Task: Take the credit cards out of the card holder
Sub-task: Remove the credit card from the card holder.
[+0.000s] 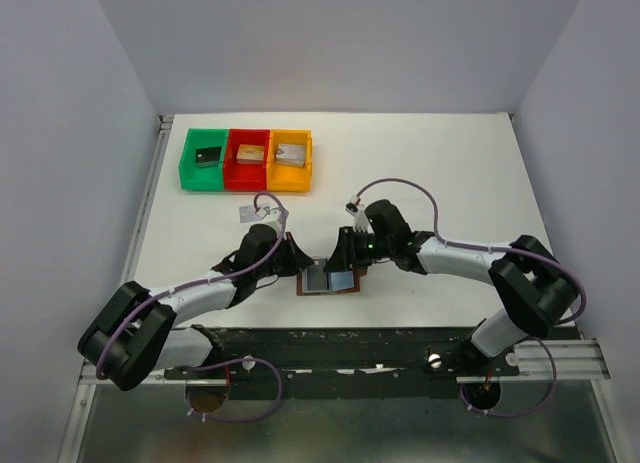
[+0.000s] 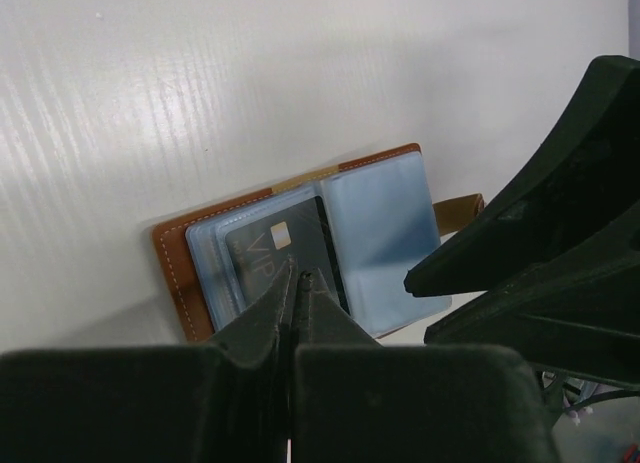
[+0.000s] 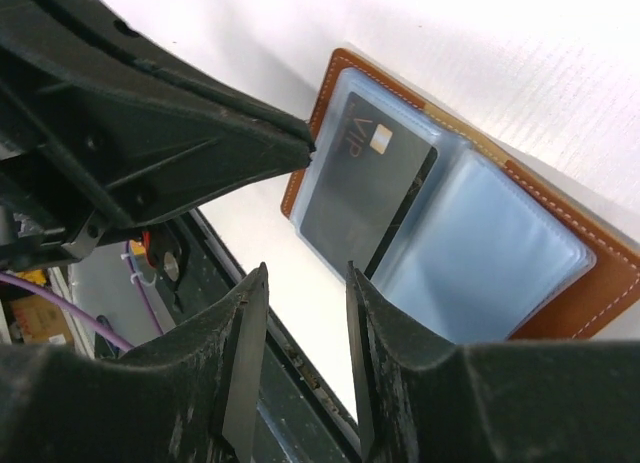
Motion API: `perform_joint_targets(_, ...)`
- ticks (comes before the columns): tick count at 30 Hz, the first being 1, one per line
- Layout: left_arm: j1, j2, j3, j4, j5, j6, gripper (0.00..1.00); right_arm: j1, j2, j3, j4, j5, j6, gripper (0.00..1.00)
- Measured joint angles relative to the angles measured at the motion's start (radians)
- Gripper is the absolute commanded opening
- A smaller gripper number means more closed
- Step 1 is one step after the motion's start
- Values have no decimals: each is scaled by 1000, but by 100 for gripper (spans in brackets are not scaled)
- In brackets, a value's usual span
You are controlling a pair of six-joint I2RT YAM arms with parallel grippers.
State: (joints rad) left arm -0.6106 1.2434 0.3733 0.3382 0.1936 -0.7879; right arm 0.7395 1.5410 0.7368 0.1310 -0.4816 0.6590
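White bench (image 1: 450, 173) is carrying everything. My left end effector (image 2: 300, 278) is closed on nothing just above the black card (image 2: 290, 245), I judge, inside the open card holder (image 1: 330, 279) at the near edge; my right end effector (image 3: 300, 353) is hovering half-open, empty. Next calls for opening the left one and gripping that card.

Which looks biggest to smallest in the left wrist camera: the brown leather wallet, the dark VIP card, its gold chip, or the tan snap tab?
1. Open brown leather wallet
2. Dark grey rectangular VIP card
3. Tan leather snap tab, partly hidden, so its full size is unsure
4. Small gold square chip
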Motion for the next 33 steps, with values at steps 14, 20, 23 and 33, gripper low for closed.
perform_joint_targets(14,1,16,-22,-31,-45,-7,0,0,141,39,5,-11,7,44)
perform_joint_targets(20,1,44,-23,-32,-48,-7,0,0,170,48,6,-14,16,43)
perform_joint_targets(23,1,46,-24,-32,-51,-9,0,0,183,48,7,-14,23,43)
perform_joint_targets(33,1,46,-43,-4,-56,-18,0,0,185,47,37,-35,48,41)
